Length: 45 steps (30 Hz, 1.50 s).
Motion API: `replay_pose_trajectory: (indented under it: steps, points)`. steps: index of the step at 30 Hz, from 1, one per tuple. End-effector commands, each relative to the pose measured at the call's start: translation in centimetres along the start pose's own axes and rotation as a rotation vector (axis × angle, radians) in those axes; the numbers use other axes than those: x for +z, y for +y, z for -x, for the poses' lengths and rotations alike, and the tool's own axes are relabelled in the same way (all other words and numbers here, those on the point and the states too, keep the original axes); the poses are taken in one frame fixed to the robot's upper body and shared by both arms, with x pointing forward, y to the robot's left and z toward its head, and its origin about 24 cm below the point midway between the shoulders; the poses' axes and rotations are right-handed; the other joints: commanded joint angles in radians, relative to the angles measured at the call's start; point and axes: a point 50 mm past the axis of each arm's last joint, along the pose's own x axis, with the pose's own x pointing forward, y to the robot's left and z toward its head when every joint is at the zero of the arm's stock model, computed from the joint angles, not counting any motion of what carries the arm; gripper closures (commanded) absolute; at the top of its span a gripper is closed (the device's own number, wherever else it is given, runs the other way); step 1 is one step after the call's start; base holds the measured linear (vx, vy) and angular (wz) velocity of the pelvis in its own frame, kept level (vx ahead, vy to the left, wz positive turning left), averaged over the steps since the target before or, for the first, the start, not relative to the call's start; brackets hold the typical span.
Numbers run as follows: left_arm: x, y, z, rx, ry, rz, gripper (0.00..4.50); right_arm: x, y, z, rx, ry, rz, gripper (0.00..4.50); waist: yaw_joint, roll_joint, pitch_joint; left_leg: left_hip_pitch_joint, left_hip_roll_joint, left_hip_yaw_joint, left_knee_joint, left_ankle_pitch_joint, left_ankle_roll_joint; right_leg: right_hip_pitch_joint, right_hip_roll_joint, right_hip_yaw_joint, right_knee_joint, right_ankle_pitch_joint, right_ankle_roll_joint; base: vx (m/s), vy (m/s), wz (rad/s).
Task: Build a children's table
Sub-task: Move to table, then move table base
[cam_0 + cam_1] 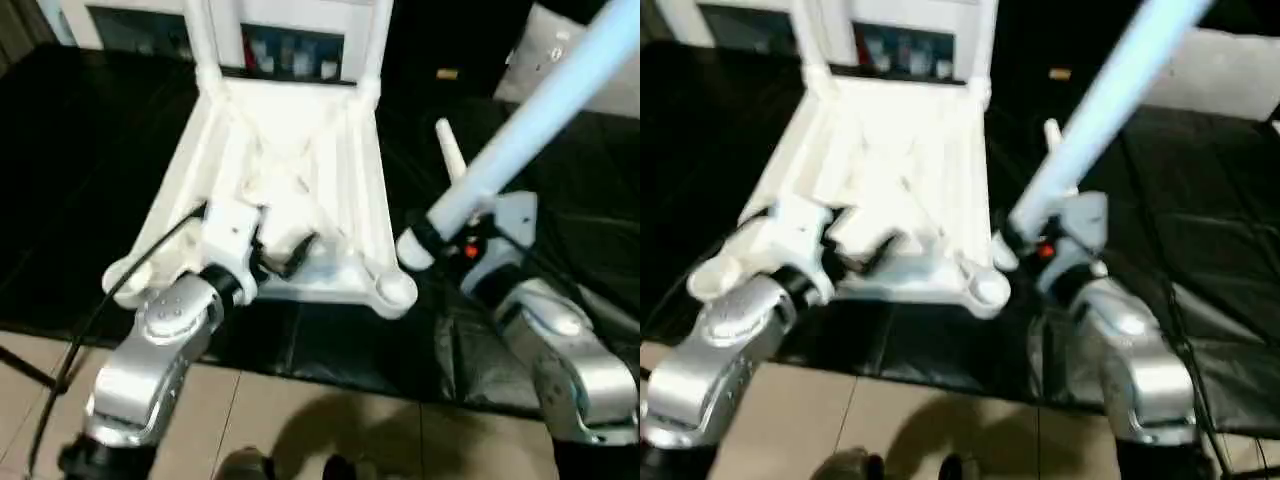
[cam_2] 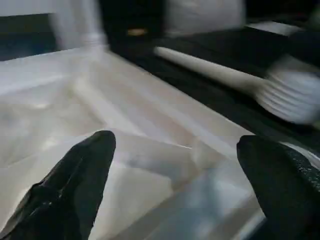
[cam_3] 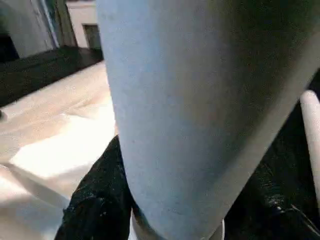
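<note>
Black mat (image 1: 80, 200), tan tiled floor (image 1: 300, 420), white cabinet (image 1: 290, 30)

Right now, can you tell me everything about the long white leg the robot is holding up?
The held leg is a long, round, smooth white plastic tube, looking pale blue in the light. It slants up and away to the robot's right. The right end effector is closed around it near its lower, thicker end, which hangs just beside the empty near right corner socket of the upside-down tabletop, not yet in it.

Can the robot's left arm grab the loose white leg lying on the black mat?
Probably not easily. The loose leg lies beyond the tabletop, on the right arm's side, while the open left gripper hovers over the ribbed underside.
</note>
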Motion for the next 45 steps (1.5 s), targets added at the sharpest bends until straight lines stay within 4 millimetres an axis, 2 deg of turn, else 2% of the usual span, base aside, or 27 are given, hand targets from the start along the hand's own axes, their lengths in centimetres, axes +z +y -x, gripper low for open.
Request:
replay_pose_trajectory:
  steps: [1, 2, 3, 4, 5, 7, 8, 9, 10, 11, 12, 14, 17, 21, 23, 27, 29, 34, 35, 36, 39, 42, 43, 44, 45]
  points:
    - [0.2, -0.6, -0.5, -0.111, -0.006, -0.016, 0.1, 1.0, -0.1, 0.0, 0.014, -0.056, -0.004, 2.59, -0.007, 0.01, -0.061, 0.016, 0.149, -0.063, -0.081, -0.081, 0.124, 0.049, -0.211, 0.095, -0.088, -0.251, 0.038, 0.0, 0.0, 0.0]
    - [0.2, -0.6, -0.7, -0.147, -0.002, -0.027, 0.1, 0.9, -0.2, 0.0, 0.013, -0.058, -0.011, 2.59, -0.002, 0.009, -0.062, 0.007, 0.129, -0.045, -0.074, -0.061, 0.118, 0.058, -0.221, 0.102, -0.092, -0.236, -0.002, 0.0, 0.0, 0.0]
    - [0.2, -0.6, -0.7, -0.155, -0.001, -0.03, 0.1, 0.9, -0.2, 0.0, 0.012, -0.059, -0.012, 2.59, 0.006, 0.016, -0.066, 0.001, 0.118, -0.033, -0.067, -0.027, 0.11, 0.065, -0.22, 0.103, -0.093, -0.221, -0.023, 0.0, 0.0, 0.0]
    - [0.2, -0.9, -0.9, -0.232, 0.007, -0.038, 0.1, 1.0, -0.2, 0.0, 0.019, -0.08, 0.014, 2.59, 0.006, 0.013, -0.067, -0.002, 0.118, -0.03, -0.067, -0.012, 0.111, 0.067, -0.214, 0.101, -0.091, -0.206, -0.027, 0.0, 0.0, 0.0]
    - [0.0, -1.1, -1.2, -0.316, 0.028, -0.057, 0.28, 0.8, -0.4, 0.0, 0.019, -0.047, 0.021, 2.59, 0.011, 0.027, -0.071, 0.005, 0.122, -0.029, -0.068, 0.007, 0.118, 0.06, -0.206, 0.095, -0.092, -0.191, -0.024, 0.0, 0.0, 0.0]
    - [-0.4, -1.6, -1.6, -0.476, 0.074, -0.098, 0.39, 0.7, -0.4, 0.1, 0.063, -0.013, 0.023, 2.59, 0.008, 0.036, -0.075, 0.012, 0.136, -0.035, -0.07, 0.024, 0.135, 0.054, -0.203, 0.091, -0.076, -0.117, -0.037, 0.0, 0.0, 0.0]
    - [-0.8, -1.8, -1.8, -0.547, 0.11, -0.112, 0.39, 0.7, -0.5, 0.4, 0.086, -0.007, 0.043, 2.59, 0.006, 0.031, -0.076, 0.012, 0.142, -0.034, -0.07, 0.026, 0.147, 0.055, -0.212, 0.093, -0.07, -0.077, -0.053, 0.0, 0.0, 0.0]
    - [-0.9, -1.8, -1.8, -0.57, 0.122, -0.115, 0.57, 0.7, -0.5, 0.4, 0.094, -0.007, 0.05, 2.59, 0.01, 0.034, -0.075, 0.011, 0.136, -0.028, -0.068, 0.018, 0.151, 0.056, -0.219, 0.095, -0.072, -0.07, -0.065, 0.0, 0.0, 0.0]
    - [-1.2, -1.8, -2.0, -0.598, 0.148, -0.128, 0.57, 0.6, -0.6, 0.7, 0.104, -0.002, 0.06, 2.59, 0.009, 0.033, -0.074, 0.009, 0.134, -0.024, -0.069, 0.011, 0.149, 0.058, -0.221, 0.096, -0.072, -0.07, -0.071, 0.0, 0.0, 0.0]
    - [-1.4, -1.9, -2.1, -0.613, 0.165, -0.137, 0.66, 0.6, -0.6, 0.8, 0.111, 0.003, 0.063, 2.59, 0.011, 0.033, -0.075, 0.003, 0.131, -0.021, -0.068, 0.007, 0.145, 0.066, -0.225, 0.095, -0.073, -0.079, -0.077, 0.0, 0.0, 0.0]
    - [-1.7, -1.9, -2.6, -0.612, 0.189, -0.126, 0.74, 0.5, -0.7, 1.1, 0.119, 0.011, 0.058, 2.59, 0.011, 0.033, -0.077, 0.003, 0.134, -0.02, -0.069, 0.006, 0.141, 0.066, -0.224, 0.093, -0.072, -0.082, -0.084, 0.0, 0.0, 0.0]
    - [-1.9, -1.9, -3.0, -0.608, 0.202, -0.116, 0.88, 0.5, -0.7, 1.3, 0.121, 0.015, 0.056, 2.59, 0.011, 0.033, -0.075, 0.003, 0.132, -0.015, -0.068, -0.002, 0.144, 0.064, -0.224, 0.092, -0.078, -0.108, -0.085, 0.0, 0.0, 0.0]
    - [-1.8, -2.0, -4.8, -0.588, 0.177, -0.057, 1.17, 0.1, -0.8, 1.7, 0.132, 0.048, 0.039, 2.59, 0.016, 0.032, -0.076, 0.011, 0.13, -0.006, -0.067, -0.017, 0.147, 0.061, -0.223, 0.086, -0.088, -0.152, -0.086, 0.0, 0.0, 0.0]
    - [-1.6, -1.9, -5.7, -0.563, 0.127, -0.034, 1.46, 0.1, -0.6, 1.6, 0.142, 0.047, 0.033, 2.59, 0.016, 0.027, -0.083, -0.001, 0.135, -0.011, -0.067, -0.001, 0.159, 0.067, -0.232, 0.081, -0.081, -0.145, -0.081, 0.0, 0.0, 0.0]
    - [-1.0, -1.7, -6.4, -0.543, 0.076, -0.021, 1.67, 0.4, -0.8, 1.4, 0.141, 0.041, 0.034, 2.59, 0.017, 0.021, -0.082, -0.002, 0.127, -0.005, -0.065, 0.006, 0.167, 0.066, -0.23, 0.08, -0.086, -0.158, -0.069, 0.0, 0.0, 0.0]
    - [-0.7, -1.5, -7.1, -0.54, 0.066, -0.032, 1.94, 0.3, -0.8, 1.3, 0.154, 0.049, 0.036, 2.59, 0.025, 0.023, -0.087, 0.001, 0.134, -0.007, -0.064, 0.023, 0.178, 0.062, -0.23, 0.075, -0.082, -0.147, -0.058, 0.0, 0.0, 0.0]
    - [-0.6, -1.4, -7.3, -0.536, 0.066, -0.031, 2.07, 0.3, -0.8, 1.3, 0.158, 0.05, 0.038, 2.59, 0.028, 0.026, -0.09, -0.002, 0.138, -0.01, -0.063, 0.033, 0.182, 0.064, -0.233, 0.074, -0.076, -0.121, -0.06, 0.0, 0.0, 0.0]
    - [-1.2, -1.5, -7.1, -0.61, 0.085, -0.11, 2.39, 0.1, -0.6, 1.5, 0.179, 0.069, 0.048, 2.59, 0.032, 0.024, -0.091, -0.005, 0.137, -0.011, -0.062, 0.045, 0.194, 0.064, -0.235, 0.073, -0.076, -0.096, -0.048, 0.0, 0.0, 0.0]
    - [-1.8, -1.6, -6.9, -0.652, 0.116, -0.149, 2.51, 0.0, -0.6, 1.5, 0.184, 0.076, 0.05, 2.59, 0.034, 0.031, -0.091, -0.004, 0.136, -0.011, -0.062, 0.043, 0.193, 0.064, -0.235, 0.074, -0.075, -0.096, -0.041, 0.0, 0.0, 0.0]
    - [-2.2, -1.7, -6.7, -0.668, 0.14, -0.171, 2.6, -0.1, -0.6, 1.6, 0.184, 0.08, 0.051, 2.59, 0.035, 0.029, -0.092, -0.003, 0.14, -0.012, -0.063, 0.038, 0.191, 0.063, -0.235, 0.074, -0.074, -0.097, -0.035, 0.0, 0.0, 0.0]
    - [-2.7, -1.8, -6.5, -0.69, 0.179, -0.174, 2.89, -0.2, -0.6, 1.6, 0.184, 0.085, 0.053, 2.59, 0.035, 0.03, -0.093, 0.0, 0.146, -0.014, -0.065, 0.026, 0.181, 0.063, -0.24, 0.074, -0.072, -0.097, -0.053, 0.0, 0.0, 0.0]
    - [-2.3, -0.7, -8.1, -0.472, 0.132, -0.15, 2.93, -0.2, -0.6, 1.6, 0.18, 0.085, 0.055, 2.59, 0.037, 0.03, -0.093, -0.001, 0.14, -0.008, -0.06, 0.014, 0.173, 0.065, -0.237, 0.072, -0.078, -0.105, -0.068, 0.0, 0.0, 0.0]
    - [-1.9, -0.2, -8.7, -0.396, 0.101, -0.102, 2.93, -0.2, -0.6, 1.5, 0.178, 0.083, 0.054, 2.59, 0.039, 0.03, -0.094, 0.0, 0.14, -0.009, -0.06, 0.013, 0.172, 0.065, -0.236, 0.071, -0.078, -0.108, -0.069, 0.0, 0.0, 0.0]
    - [-0.8, 0.7, -9.5, -0.324, 0.033, 0.017, 2.93, -0.1, -0.6, 1.5, 0.175, 0.082, 0.054, 2.59, 0.04, 0.024, -0.1, 0.002, 0.144, -0.009, -0.059, 0.013, 0.17, 0.067, -0.237, 0.07, -0.077, -0.109, -0.075, 0.0, 0.0, 0.0]
    - [-0.8, 0.7, -9.5, -0.324, 0.033, 0.017, 2.93, -0.1, -0.6, 1.5, 0.175, 0.082, 0.054, 2.59, 0.044, 0.027, -0.1, 0.004, 0.144, -0.01, -0.059, 0.015, 0.166, 0.066, -0.241, 0.069, -0.076, -0.109, -0.082, 0.0, 0.0, 0.0]
